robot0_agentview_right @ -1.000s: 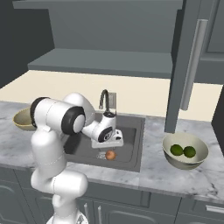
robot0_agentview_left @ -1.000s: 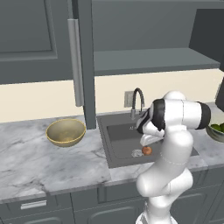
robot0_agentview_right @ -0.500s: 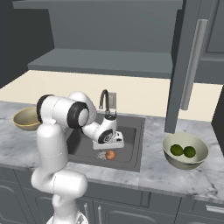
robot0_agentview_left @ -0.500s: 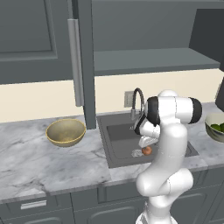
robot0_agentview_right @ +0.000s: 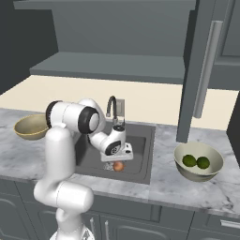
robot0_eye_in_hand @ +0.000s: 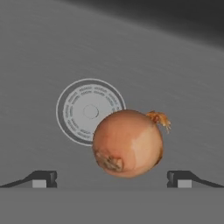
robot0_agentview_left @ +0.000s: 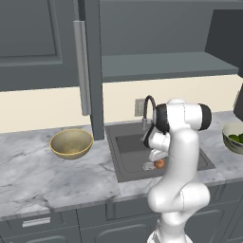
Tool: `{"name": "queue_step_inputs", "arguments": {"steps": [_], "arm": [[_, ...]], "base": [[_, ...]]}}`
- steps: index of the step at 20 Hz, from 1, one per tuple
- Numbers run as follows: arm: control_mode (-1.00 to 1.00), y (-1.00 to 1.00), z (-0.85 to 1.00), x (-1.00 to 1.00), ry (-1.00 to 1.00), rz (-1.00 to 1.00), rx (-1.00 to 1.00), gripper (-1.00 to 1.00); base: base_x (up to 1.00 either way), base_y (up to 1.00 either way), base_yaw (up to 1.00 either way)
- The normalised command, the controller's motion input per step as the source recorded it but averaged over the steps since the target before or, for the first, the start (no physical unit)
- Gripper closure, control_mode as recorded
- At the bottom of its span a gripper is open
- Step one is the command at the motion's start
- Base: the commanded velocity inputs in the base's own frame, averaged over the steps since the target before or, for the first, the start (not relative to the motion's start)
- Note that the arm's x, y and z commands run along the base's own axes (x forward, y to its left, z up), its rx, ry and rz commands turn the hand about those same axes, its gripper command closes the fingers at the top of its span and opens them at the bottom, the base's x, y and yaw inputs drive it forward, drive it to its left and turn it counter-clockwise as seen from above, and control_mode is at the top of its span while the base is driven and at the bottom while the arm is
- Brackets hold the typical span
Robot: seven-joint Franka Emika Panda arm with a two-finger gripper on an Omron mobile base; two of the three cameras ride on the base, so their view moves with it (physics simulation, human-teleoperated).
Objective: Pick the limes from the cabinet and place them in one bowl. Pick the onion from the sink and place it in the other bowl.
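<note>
I lowered my gripper point(robot0_eye_in_hand: 112, 179) into the sink point(robot0_agentview_right: 140, 140), closer over the onion point(robot0_eye_in_hand: 127, 143), fingers spread wide.

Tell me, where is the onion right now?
The onion sits on the sink floor, beside the round silver drain. In the hand view it lies between the open claw tips, right under the arm.

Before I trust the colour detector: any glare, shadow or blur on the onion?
Hand view: onion sharp, with a paler sheen patch and a darker underside, partly overlapping the drain. Right base view: onion small and coarse under the pincer, no strong glare.
</note>
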Motion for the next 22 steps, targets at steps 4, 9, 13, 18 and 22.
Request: {"name": "queue_step_inputs", "arguments": {"steps": [4, 9, 13, 18, 22], "arm": [[-1.0, 0.0, -0.22, 0.23, 0.0, 0.0, 0.0, -1.0], [-1.0, -0.01, -0.23, 0.17, 0.02, 0.0, 0.0, -1.0], [-1.0, -0.01, -0.19, 0.07, 0.03, -0.02, 0.0, -1.0], [-1.0, -0.03, -0.19, 0.06, 0.02, -0.04, 0.0, -1.0], [-1.0, -0.02, -0.19, 0.02, 0.01, -0.06, 0.0, -1.0]], "base": [[0.0, 0.0, 0.0], [0.0, 0.0, 0.0], [0.0, 0.0, 0.0], [0.0, 0.0, 0.0], [0.0, 0.0, 0.0]]}}
